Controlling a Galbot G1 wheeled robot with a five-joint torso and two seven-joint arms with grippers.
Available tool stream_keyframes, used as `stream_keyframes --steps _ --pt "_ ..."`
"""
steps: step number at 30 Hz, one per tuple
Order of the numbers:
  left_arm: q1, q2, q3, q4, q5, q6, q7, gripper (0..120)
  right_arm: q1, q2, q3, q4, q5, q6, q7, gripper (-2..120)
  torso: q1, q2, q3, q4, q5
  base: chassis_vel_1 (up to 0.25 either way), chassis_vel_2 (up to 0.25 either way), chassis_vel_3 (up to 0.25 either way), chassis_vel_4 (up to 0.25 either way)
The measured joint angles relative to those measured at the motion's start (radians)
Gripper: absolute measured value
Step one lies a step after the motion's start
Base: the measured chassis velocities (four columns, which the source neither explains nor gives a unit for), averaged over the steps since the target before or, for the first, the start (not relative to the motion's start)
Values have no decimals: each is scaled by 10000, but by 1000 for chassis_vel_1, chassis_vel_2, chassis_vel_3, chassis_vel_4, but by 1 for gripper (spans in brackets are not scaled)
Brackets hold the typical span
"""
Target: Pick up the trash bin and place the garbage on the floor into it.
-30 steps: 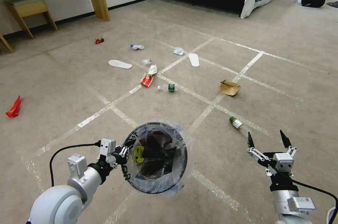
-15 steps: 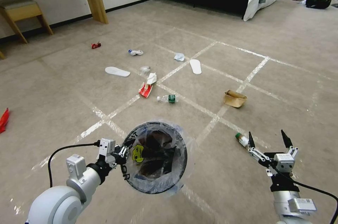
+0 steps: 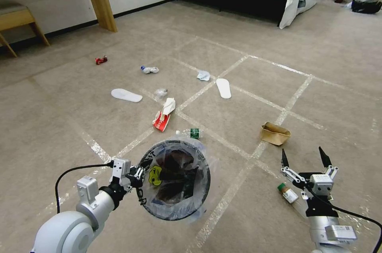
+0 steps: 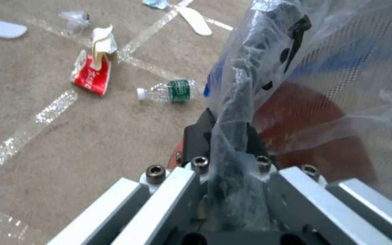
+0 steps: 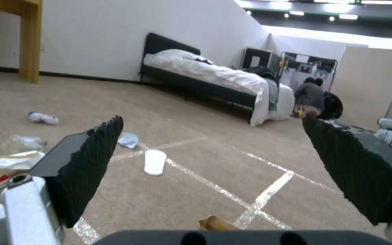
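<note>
Head view: the left gripper (image 3: 137,174) is holding the trash bin (image 3: 175,179) off the carpet, fingers clamped on its black rim beside the yellow smiley mark, while the right gripper (image 3: 304,161) is hovering with fingers wide apart above a capped bottle (image 3: 289,194) lying just beside it. Beyond the bin are lying a green-label bottle (image 3: 191,133), a red-white carton (image 3: 162,117), two white slipper soles (image 3: 126,95) and a tan paper bowl (image 3: 274,133), all on beige carpet crossed by tape lines (image 3: 238,181). To collect cleanly, the right arm would likely do best dropping straight over the nearest bottle and closing across its narrow body, bin kept level.

Left wrist view: the fingers (image 4: 196,136) are pinching the bag-wrapped rim (image 4: 241,102), the red base showing through the plastic; carton and bottle are lying on the carpet beyond.

Right wrist view: the two ridged fingers (image 5: 87,160) are standing well apart, framing a sole, tape lines, a white-sheeted bed (image 5: 214,76) and a wooden tabletop leg (image 5: 30,39) against the wall
</note>
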Motion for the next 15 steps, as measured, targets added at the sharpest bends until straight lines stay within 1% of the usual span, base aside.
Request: stream_keyframes --steps 1,6,10,15 --pt "-6 -17 -17 3 7 -11 0 1 26 -35 -36 -31 1 -30 11 100 -2 0 -1 1 5 68 -73 -58 58" --pt "-27 -39 -64 5 5 -16 1 1 79 -95 -105 -77 0 -128 31 100 -4 1 -2 0 2 57 -62 -41 55" --pt "-22 -37 -114 8 -9 -48 -6 1 79 -142 -58 -49 36 -240 -47 100 -2 1 1 0 2 0 0 0 0" --pt "5 -66 -110 48 22 -81 -14 1 109 -147 38 -71 283 19 -261 100 -1 1 1 0 2 0 0 0 0"
